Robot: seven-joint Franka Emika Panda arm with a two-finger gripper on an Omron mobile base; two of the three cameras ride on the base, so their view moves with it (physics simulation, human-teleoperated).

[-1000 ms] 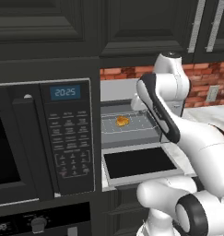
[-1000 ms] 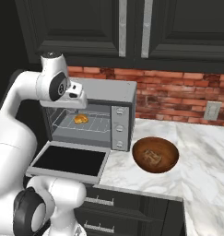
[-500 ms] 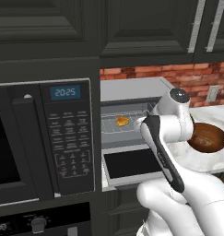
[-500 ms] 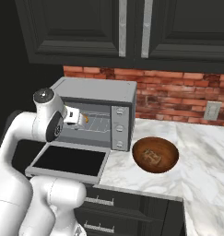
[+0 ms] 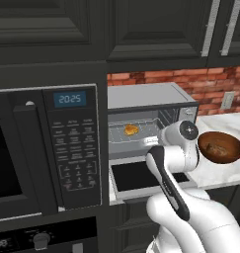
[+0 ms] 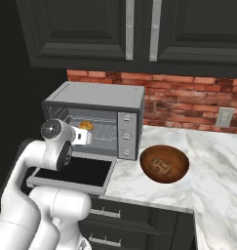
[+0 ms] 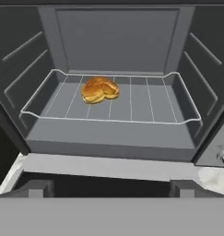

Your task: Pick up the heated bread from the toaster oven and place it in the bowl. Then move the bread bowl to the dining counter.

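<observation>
The microwave display reads 20:25; the end effector stands wide open and empty before the toaster oven, above its dropped door; the bread lies on the wire rack inside; the bowl sits on the marble tabletop beside the oven.

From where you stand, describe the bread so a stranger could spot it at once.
Find the silver toaster oven on the counter, right of the black microwave, its door dropped open. On its wire rack lies the bread: a small lumpy golden-orange piece, the only food inside.
</observation>
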